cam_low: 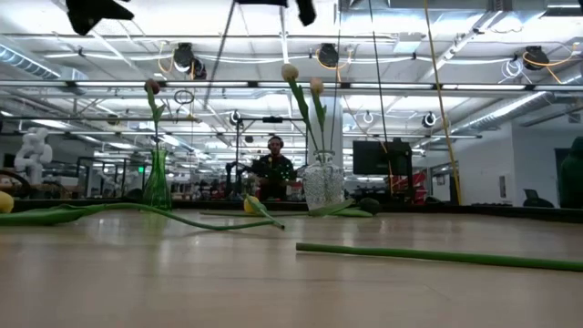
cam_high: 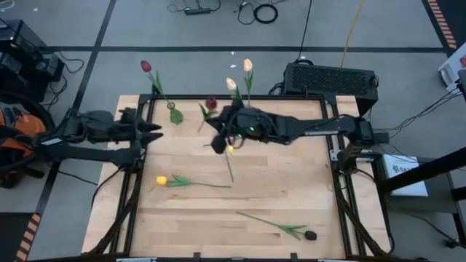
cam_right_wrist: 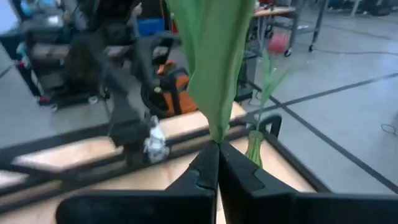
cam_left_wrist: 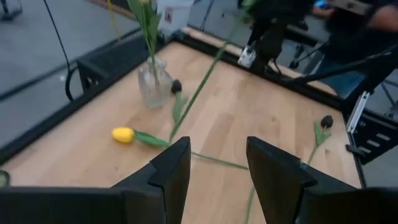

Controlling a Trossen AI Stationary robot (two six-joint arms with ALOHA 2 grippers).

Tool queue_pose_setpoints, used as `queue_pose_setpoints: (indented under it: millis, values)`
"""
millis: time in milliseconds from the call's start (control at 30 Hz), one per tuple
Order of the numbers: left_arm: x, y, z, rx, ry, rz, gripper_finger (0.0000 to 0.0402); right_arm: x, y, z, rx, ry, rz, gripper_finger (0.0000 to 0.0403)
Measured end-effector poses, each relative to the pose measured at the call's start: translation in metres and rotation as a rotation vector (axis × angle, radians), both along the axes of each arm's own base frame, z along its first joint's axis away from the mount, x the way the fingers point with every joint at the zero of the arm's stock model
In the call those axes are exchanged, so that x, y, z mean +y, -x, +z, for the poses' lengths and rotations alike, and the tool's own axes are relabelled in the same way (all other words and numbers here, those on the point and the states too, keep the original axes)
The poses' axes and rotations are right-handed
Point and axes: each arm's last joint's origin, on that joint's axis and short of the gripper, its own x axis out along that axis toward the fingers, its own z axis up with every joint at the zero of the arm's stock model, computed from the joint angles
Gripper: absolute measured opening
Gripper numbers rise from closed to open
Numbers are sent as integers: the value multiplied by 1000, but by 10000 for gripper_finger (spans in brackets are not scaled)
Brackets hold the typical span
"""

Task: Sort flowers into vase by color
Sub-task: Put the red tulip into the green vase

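My right gripper [cam_high: 220, 140] [cam_right_wrist: 217, 149] hovers over the table's middle, shut on a green leaf of a tulip. That tulip's dark red head [cam_high: 211, 103] shows just beyond the gripper, and its thin stem [cam_left_wrist: 205, 78] slants down from it. My left gripper [cam_high: 156, 131] [cam_left_wrist: 217, 162] waits open at the left edge. A green vase [cam_low: 157, 182] holds one dark red tulip [cam_high: 145, 65]. A clear vase [cam_low: 323, 182] holds two cream tulips [cam_high: 248, 65]. Two yellow tulips [cam_high: 162, 180] [cam_high: 230, 150] and a black one [cam_high: 309, 235] lie flat on the table. My right gripper pinches a broad green leaf [cam_right_wrist: 214, 127] between its two fingers; the leaf rises out of the picture beyond the fingertips. The flower looks lifted clear, and its stem [cam_low: 214, 64] slants down and ends above the table.
Another dark head [cam_left_wrist: 177, 86] with a leaf lies by the clear vase's foot, hidden under my right arm in the high view. A black frame [cam_high: 138, 156] borders the table. Both vases stand along the far edge. Bare wood [cam_high: 291, 182] lies right of centre. A person [cam_low: 273, 169] is far behind.
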Motion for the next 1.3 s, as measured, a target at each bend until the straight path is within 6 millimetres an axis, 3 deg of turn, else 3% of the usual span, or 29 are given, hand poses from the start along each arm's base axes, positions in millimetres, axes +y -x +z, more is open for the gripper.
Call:
queue_pose_setpoints:
  millis: [267,533,867,1100,1300]
  values:
    - [-1,38,-4,-74,-66,-5,164,-33,-53,13,-33,47,-32,0]
    - [-1,48,-25,-100,-44,3,164,-71,-88,9,-57,81,-38,0]
    - [0,52,-34,-107,-27,43,164,-121,-89,-9,-69,50,-27,0]
    - [0,53,-34,-118,-9,58,164,-135,-93,-17,-83,82,36,0]
    - [0,53,-34,-119,-11,70,164,-141,-105,-39,-84,93,49,0]
